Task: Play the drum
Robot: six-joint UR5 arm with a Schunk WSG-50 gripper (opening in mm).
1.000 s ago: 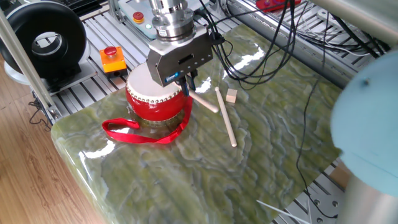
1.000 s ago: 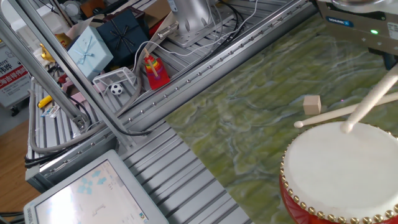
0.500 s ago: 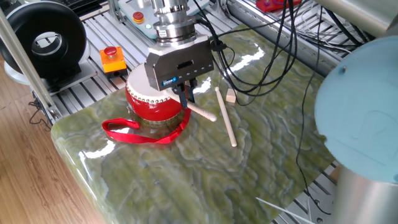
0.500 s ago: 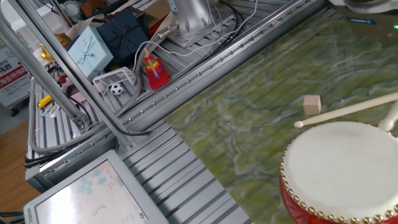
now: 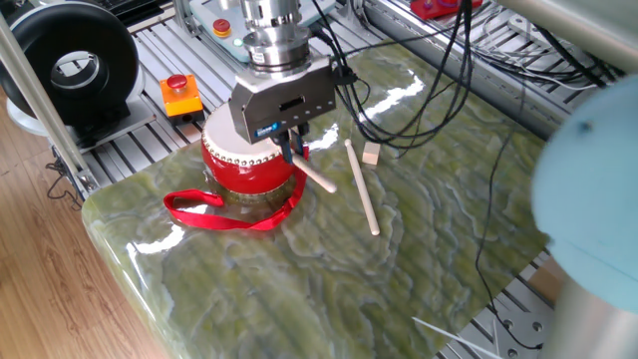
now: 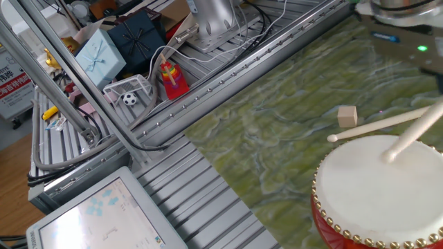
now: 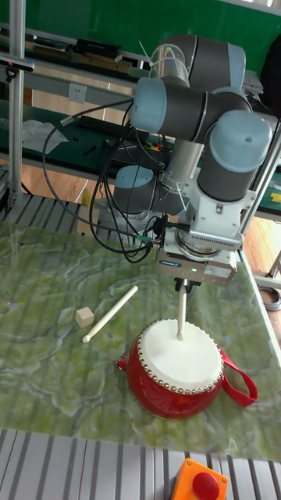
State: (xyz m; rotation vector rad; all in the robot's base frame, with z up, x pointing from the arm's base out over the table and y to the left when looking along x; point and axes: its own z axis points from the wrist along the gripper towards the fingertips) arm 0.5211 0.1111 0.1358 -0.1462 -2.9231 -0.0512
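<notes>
Left to right in one fixed view: black round fan-like unit (image 5: pixel 65 62) on the slatted aluminium frame, orange box with red button (image 5: pixel 178 93) beside it, then the drum (image 5: pixel 246 165) near the left end of the green marbled tabletop (image 5: pixel 429 219). Drum upright, axis vertical, white skin (image 7: pixel 180 355) facing up, stud ring at the rim, red ribbon strap (image 5: pixel 192 218) looped on the tabletop in front. Gripper (image 7: pixel 182 286) above and off to one side, fingers clenched on a drumstick (image 7: pixel 180 312); stick near vertical in the tall view, lower tip on the skin, off-centre. Second drumstick (image 5: pixel 361 186) flat on the tabletop to the right of the drum, small wooden cube (image 5: pixel 371 153) near its far end. Cables across the back; gift boxes (image 6: pixel 100 55) and clutter beyond the rails.
</notes>
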